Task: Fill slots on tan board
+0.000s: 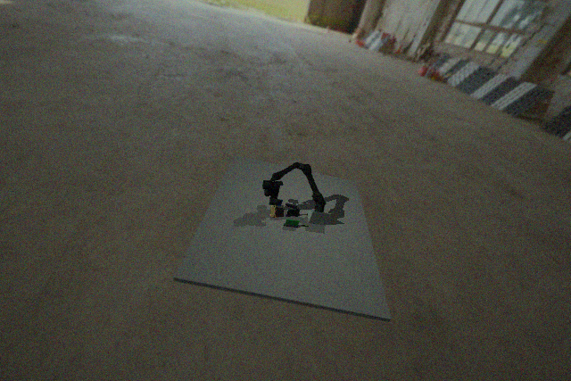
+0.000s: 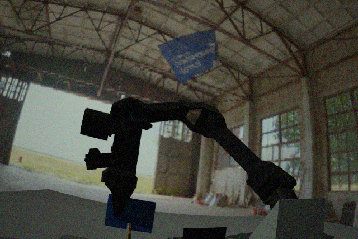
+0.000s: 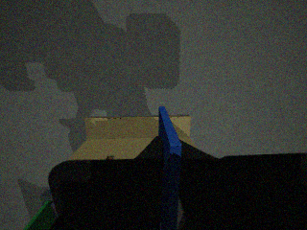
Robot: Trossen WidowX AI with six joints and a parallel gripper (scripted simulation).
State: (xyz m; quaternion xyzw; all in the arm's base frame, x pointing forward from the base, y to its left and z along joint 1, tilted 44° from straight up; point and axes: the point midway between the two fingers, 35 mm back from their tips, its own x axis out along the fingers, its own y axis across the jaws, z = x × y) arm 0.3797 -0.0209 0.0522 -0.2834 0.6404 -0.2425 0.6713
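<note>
My gripper (image 2: 117, 214) (image 3: 164, 141) is shut on the blue board (image 2: 141, 216) (image 3: 165, 128), which also shows small in the top view (image 1: 277, 202). The board is upright and crosswise to the standing tan board (image 1: 273, 211) (image 2: 129, 232) (image 3: 120, 128). In the exterior view the tan board's top end overlaps the blue board's lower edge. The notch is hidden, and I cannot tell whether the two are locked. In the wrist view the blue board crosses right of the tan board's middle, and the fingers hide part of both. A green board (image 1: 292, 223) (image 3: 40, 218) is off to the side.
A dark block-like thing (image 1: 293, 211) (image 2: 205, 233) is between the tan board and the arm's base. A grey box shape (image 2: 300, 219) is at the lower right in the exterior view. The grey table top (image 1: 285, 266) ends at a front edge.
</note>
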